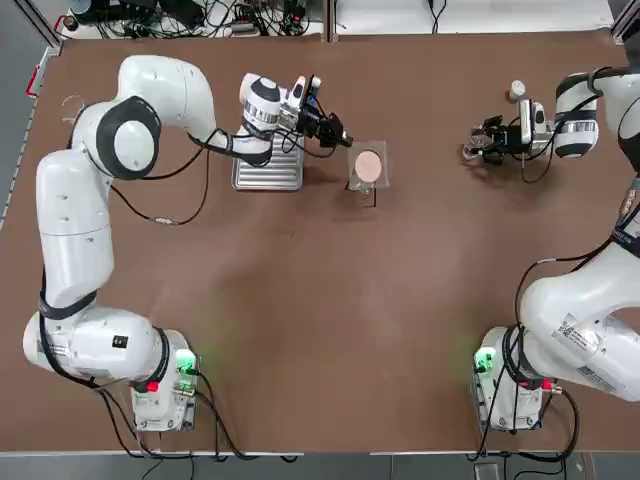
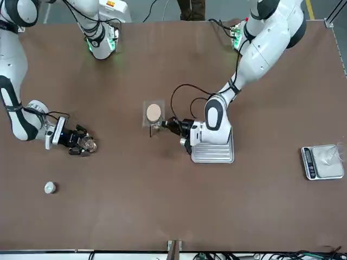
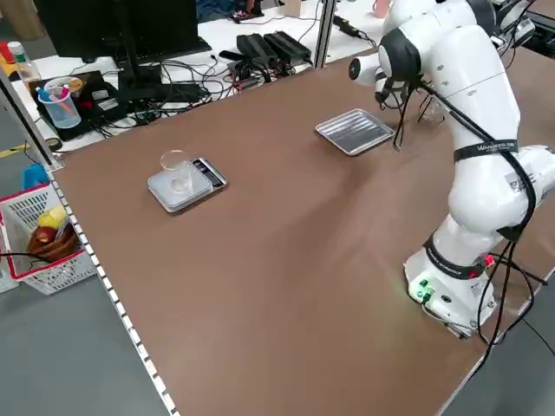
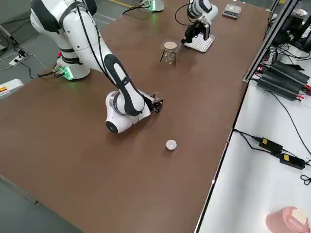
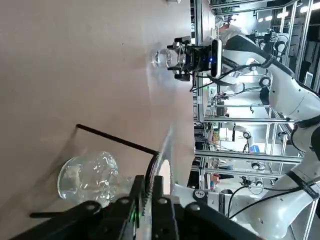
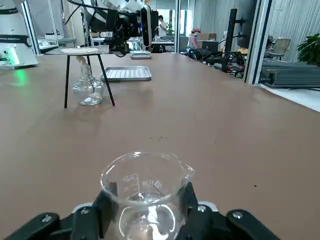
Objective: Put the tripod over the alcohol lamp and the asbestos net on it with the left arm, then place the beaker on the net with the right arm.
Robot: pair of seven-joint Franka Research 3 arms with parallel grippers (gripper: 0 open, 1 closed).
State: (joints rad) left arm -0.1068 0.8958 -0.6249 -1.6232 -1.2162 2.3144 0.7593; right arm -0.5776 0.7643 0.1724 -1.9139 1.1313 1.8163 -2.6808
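Observation:
The asbestos net [image 1: 370,165] lies flat on the tripod's ring, its tan disc facing up. The tripod [image 6: 66,82] stands over the alcohol lamp [image 6: 88,90], which sits between its thin black legs. My left gripper [image 1: 343,140] is level with the net at its left edge. In the left wrist view that edge [image 5: 165,150] runs between the closely set fingers [image 5: 160,200], above the lamp [image 5: 87,177]. At the far right of the table my right gripper [image 1: 487,143] lies low, shut on the clear beaker [image 6: 145,185], which stands upright on the table.
A ribbed silver tray [image 1: 268,170] lies under the left wrist, just left of the tripod. A small white cap [image 1: 516,90] sits beyond the right gripper. A scale with a glass on it [image 2: 322,161] stands at the table's far left.

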